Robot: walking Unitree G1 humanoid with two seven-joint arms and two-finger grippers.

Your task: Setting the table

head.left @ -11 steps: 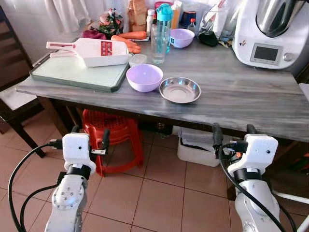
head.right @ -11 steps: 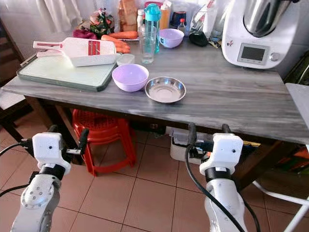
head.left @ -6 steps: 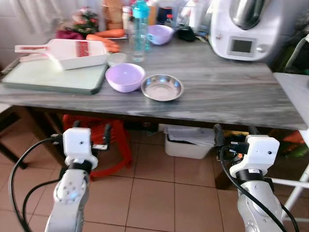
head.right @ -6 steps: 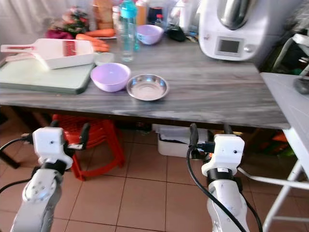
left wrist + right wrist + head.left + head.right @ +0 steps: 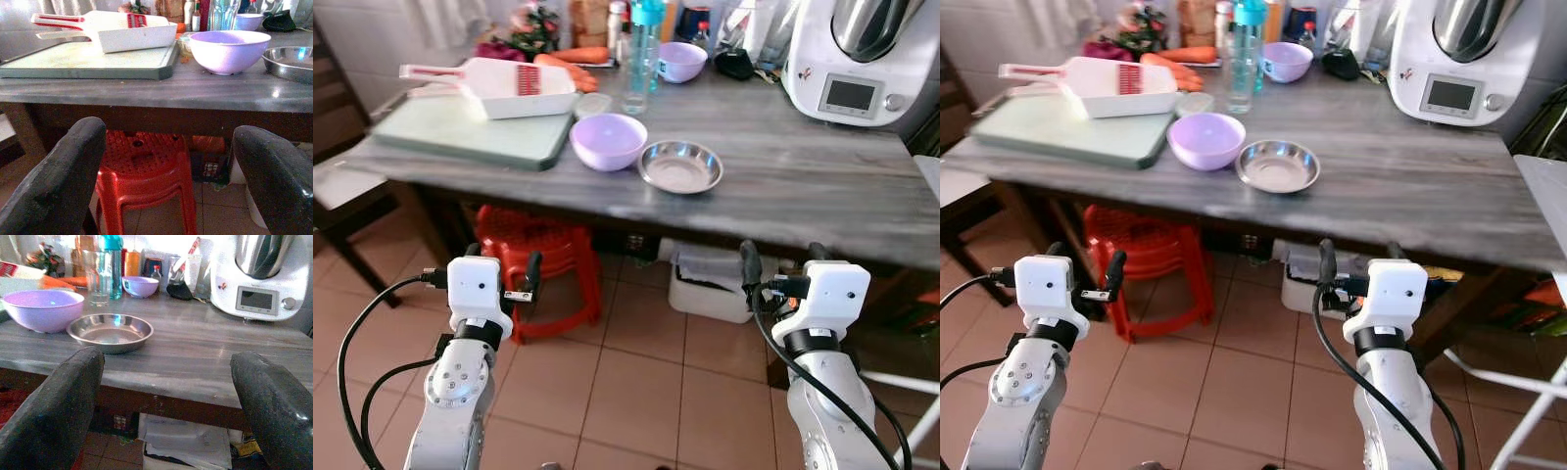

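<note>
Bowls are sitting on the grey surface (image 5: 822,186) in the left eye view. A purple bowl (image 5: 608,140) is sitting just beside a shiny metal dish (image 5: 680,166), and both are looking empty. A second purple bowl (image 5: 681,61) is standing farther back, near a tall glass (image 5: 636,83) and a blue bottle (image 5: 647,29). A white slicer (image 5: 504,86) is lying on a green cutting board (image 5: 475,132), with carrots (image 5: 570,65) behind it. A big white kitchen machine (image 5: 862,54) is standing at the right back corner. The left tool (image 5: 501,279) and the right tool (image 5: 781,264) are both hanging in front of the surface, over the tiled floor (image 5: 636,382), well apart from the bowls.

The right eye view is showing the same things. A red stool (image 5: 1151,264) is standing under the surface, and a white box (image 5: 1307,284) is sitting on the floor beside it.

In the left wrist view, the two black fingers (image 5: 54,181) are standing wide apart and are holding nothing. The purple bowl is sitting up on the surface ahead.

In the right wrist view, the black fingers (image 5: 54,411) are spread wide too, with nothing between them. The metal dish is sitting ahead near the edge of the surface, lower than the tool.
</note>
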